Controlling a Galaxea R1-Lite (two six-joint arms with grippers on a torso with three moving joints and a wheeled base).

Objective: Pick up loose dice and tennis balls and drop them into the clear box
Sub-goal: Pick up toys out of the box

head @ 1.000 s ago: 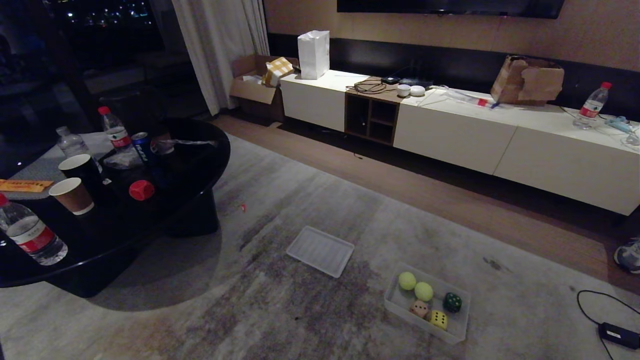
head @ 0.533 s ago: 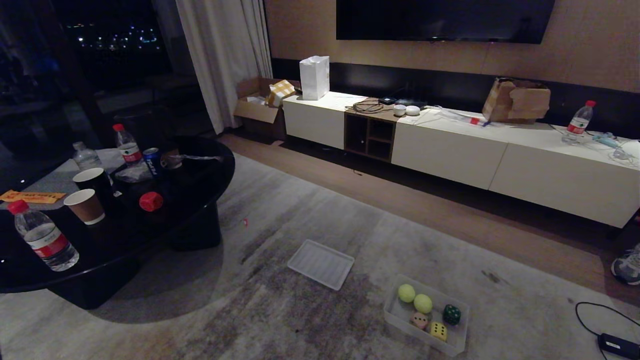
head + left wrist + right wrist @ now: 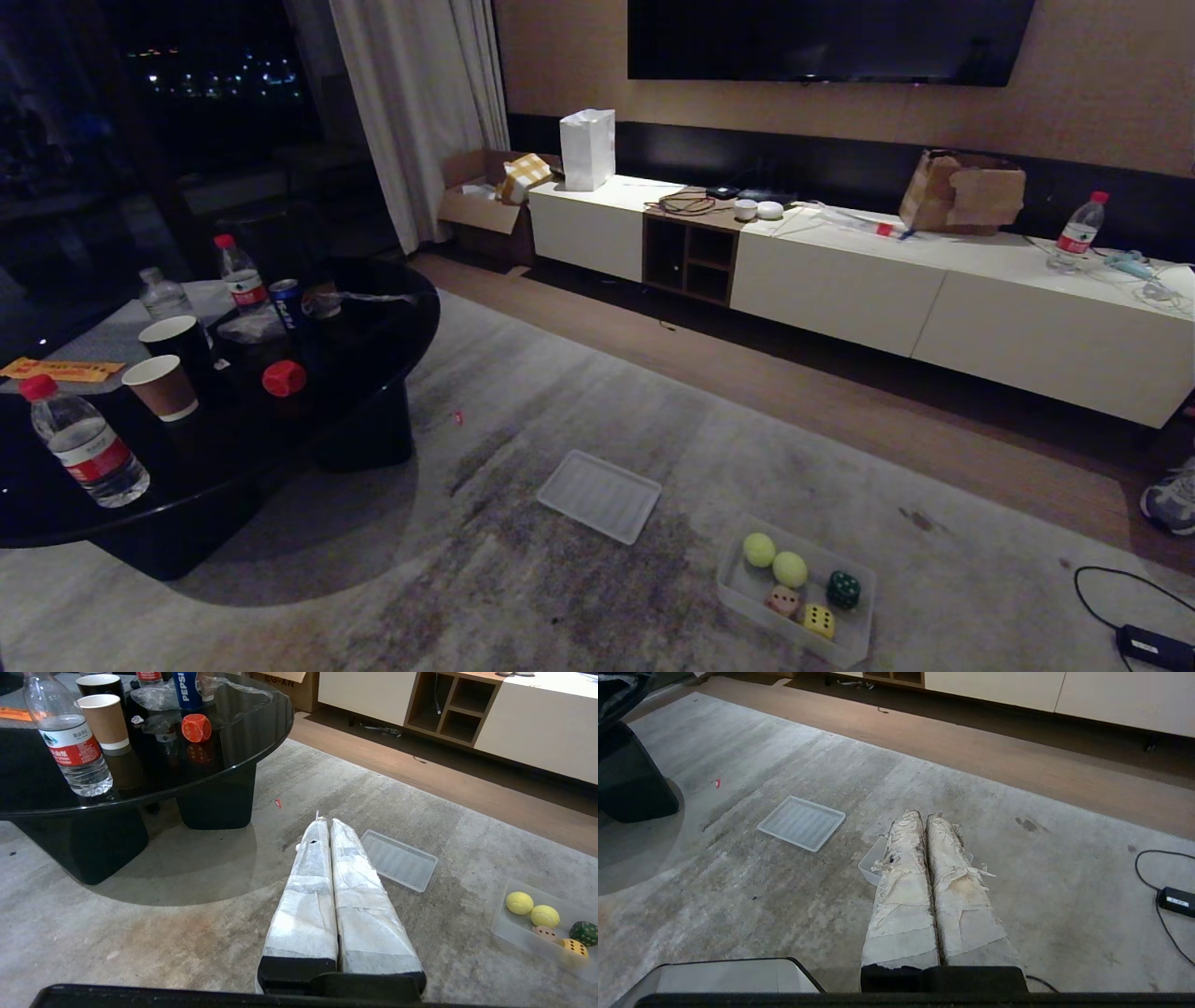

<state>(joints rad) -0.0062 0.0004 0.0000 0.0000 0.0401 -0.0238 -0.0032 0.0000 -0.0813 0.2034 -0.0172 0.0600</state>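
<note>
A dim living room with a grey rug (image 3: 579, 579), seen from the robot's head. The clear box (image 3: 742, 588) sits on the rug, holding two tennis balls (image 3: 759, 549) side by side, with a dark green die (image 3: 843, 589), a pinkish-tan die (image 3: 782, 600) and a yellow die (image 3: 820, 620) beside them. The flat ribbed lid (image 3: 598, 482) lies on the rug near the box, apart from it. A red die (image 3: 284, 377) rests on the black round desk (image 3: 373, 355) to the left, among paper cups (image 3: 161, 386), water bottles (image 3: 82, 451) and a Pepsi can (image 3: 187, 688).

Neither arm shows in the head view. In the left wrist view, the left claw (image 3: 324, 822) hangs above the rug with its wrapped fingers pressed together, holding nothing. In the right wrist view, the right claw (image 3: 923, 815) is likewise closed and empty, its fingers hiding most of the box.
</note>
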